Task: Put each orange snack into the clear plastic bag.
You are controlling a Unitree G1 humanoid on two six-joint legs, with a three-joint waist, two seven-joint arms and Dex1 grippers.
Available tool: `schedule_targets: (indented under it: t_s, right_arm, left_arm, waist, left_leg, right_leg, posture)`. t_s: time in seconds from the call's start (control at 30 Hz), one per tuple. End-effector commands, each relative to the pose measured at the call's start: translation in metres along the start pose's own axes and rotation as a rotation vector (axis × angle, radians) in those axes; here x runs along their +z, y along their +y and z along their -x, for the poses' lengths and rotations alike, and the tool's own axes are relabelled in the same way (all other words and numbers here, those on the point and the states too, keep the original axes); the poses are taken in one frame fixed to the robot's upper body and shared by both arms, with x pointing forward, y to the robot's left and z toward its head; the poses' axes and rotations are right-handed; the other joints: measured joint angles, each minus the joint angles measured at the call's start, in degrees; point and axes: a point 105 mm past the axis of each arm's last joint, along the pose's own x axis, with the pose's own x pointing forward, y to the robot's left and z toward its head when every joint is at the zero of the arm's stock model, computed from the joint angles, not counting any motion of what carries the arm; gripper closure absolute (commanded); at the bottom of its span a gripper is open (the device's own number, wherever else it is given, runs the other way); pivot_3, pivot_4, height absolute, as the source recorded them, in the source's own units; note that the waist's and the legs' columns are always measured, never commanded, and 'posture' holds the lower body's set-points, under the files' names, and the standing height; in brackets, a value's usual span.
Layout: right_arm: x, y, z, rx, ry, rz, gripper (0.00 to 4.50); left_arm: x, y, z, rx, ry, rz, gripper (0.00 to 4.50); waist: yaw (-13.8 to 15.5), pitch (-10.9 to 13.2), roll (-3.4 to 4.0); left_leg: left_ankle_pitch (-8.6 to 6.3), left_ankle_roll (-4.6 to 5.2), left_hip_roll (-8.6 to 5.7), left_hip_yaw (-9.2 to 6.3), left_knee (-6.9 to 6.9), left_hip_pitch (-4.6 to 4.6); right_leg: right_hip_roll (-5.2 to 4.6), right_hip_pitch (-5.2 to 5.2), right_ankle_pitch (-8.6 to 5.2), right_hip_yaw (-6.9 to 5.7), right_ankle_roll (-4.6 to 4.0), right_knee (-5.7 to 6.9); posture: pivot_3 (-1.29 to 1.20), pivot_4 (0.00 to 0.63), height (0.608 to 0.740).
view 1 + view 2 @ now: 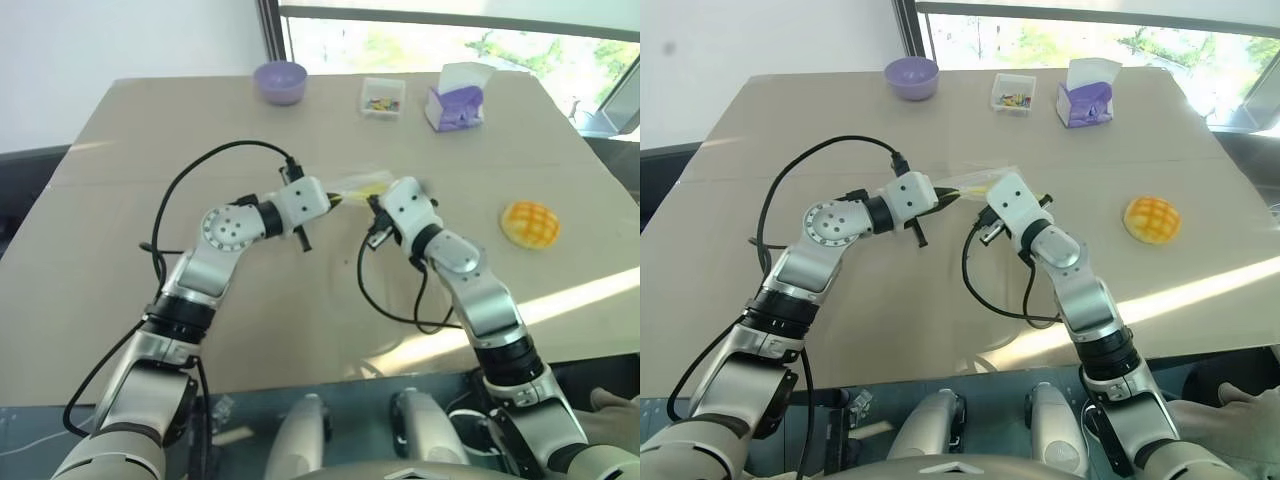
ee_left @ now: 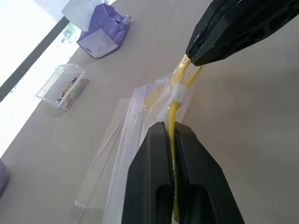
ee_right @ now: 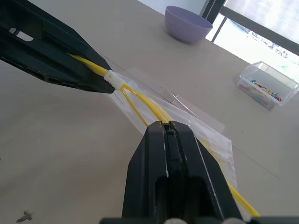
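You have both end effectors pinching the clear plastic bag [image 2: 140,116] by its yellow drawstring: the left end effector [image 1: 335,199] and the right end effector [image 1: 374,205], lifted over the bench [image 1: 130,150]. The orange snack [image 1: 530,223] lies well right of the bag, not yet bagged; opening and loading remain.

Both arms reach inward, the left claw [image 1: 336,199] and the right claw [image 1: 372,203] clamped tight, tips nearly meeting.

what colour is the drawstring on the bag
Yellow. The drawstring runs from the clear plastic bag through a white toggle; it shows best in the left wrist view.
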Motion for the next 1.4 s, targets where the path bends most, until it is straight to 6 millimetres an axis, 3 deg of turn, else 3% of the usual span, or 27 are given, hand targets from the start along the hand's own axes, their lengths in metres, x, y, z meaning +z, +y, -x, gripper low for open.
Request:
schedule_targets:
  t_s: [0.03,0.6,1.03,1.2,1.4]
  right_arm:
    - [0.016,-0.007,-0.001,-0.032,-0.058,0.006,4.46]
    - [0.014,-0.005,-0.008,-0.047,-0.061,-0.318,4.46]
    - [0.001,0.017,0.000,0.120,0.000,-0.491,4.46]
    - [-0.001,0.010,0.000,0.084,-0.008,-0.560,4.46]
    - [0.005,-0.004,0.000,0.029,-0.087,-0.834,4.46]
  left_arm:
    - [0.013,0.007,0.004,0.028,-0.042,-0.021,4.50]
    - [0.023,-0.004,0.001,-0.020,-0.096,0.008,4.50]
    - [0.024,0.001,0.004,0.006,-0.131,-0.004,4.50]
    - [0.025,0.002,0.004,0.016,-0.141,0.002,4.50]
    - [0.025,-0.005,0.006,-0.007,-0.161,0.011,4.50]
  waist:
    - [0.0,0.0,0.00]
    - [0.0,0.0,0.00]
    - [0.0,0.0,0.01]
    - [0.0,0.0,0.01]
    - [0.0,0.0,0.01]
  left_leg:
    - [0.00,0.00,0.00,0.00,0.00,0.00]
    - [0.00,0.00,0.00,0.00,0.06,0.00]
    - [0.00,0.00,0.00,-0.01,0.07,0.00]
    - [0.00,0.00,0.00,-0.01,0.09,0.00]
    - [0.00,0.00,0.01,-0.01,0.09,0.01]
  right_leg:
    - [0.00,0.00,0.00,0.00,0.00,0.00]
    - [0.00,0.00,0.00,0.01,0.00,0.06]
    - [0.00,0.00,0.00,0.01,0.00,0.08]
    - [0.00,0.00,0.00,0.01,0.00,0.10]
    - [0.00,0.00,0.00,0.01,0.00,0.11]
  posture:
    - [0.00,0.150,0.740]
    - [0.00,0.150,0.740]
    - [0.00,0.150,0.740]
    - [0.00,0.150,0.740]
    - [0.00,0.150,0.740]
